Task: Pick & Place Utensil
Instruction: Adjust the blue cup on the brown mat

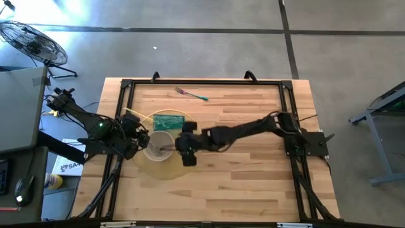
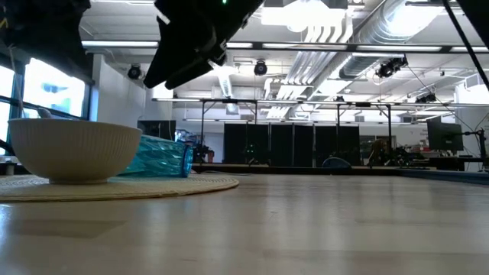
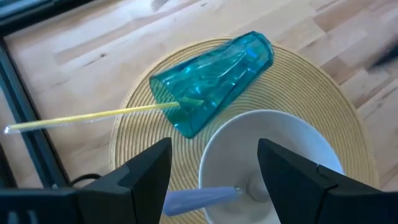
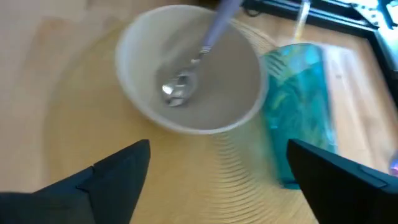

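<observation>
A white ribbed bowl (image 1: 158,144) stands on a round woven placemat (image 1: 166,168). A spoon (image 4: 186,68) with a lavender handle (image 3: 199,196) lies in the bowl, its metal end on the bottom and its handle leaning on the rim. My left gripper (image 3: 214,171) is open above the bowl's left side, the spoon handle below the gap between its fingers. My right gripper (image 4: 217,149) is open just right of the bowl (image 4: 186,74), above the placemat. A fork with a teal handle (image 1: 192,94) lies near the table's far edge.
A teal tumbler (image 3: 214,78) lies on its side on the placemat's far part, with a yellow straw (image 3: 93,116) sticking out of its mouth toward the table's left. A black frame (image 1: 123,101) runs around the table. Bare wood spreads to the right and near side.
</observation>
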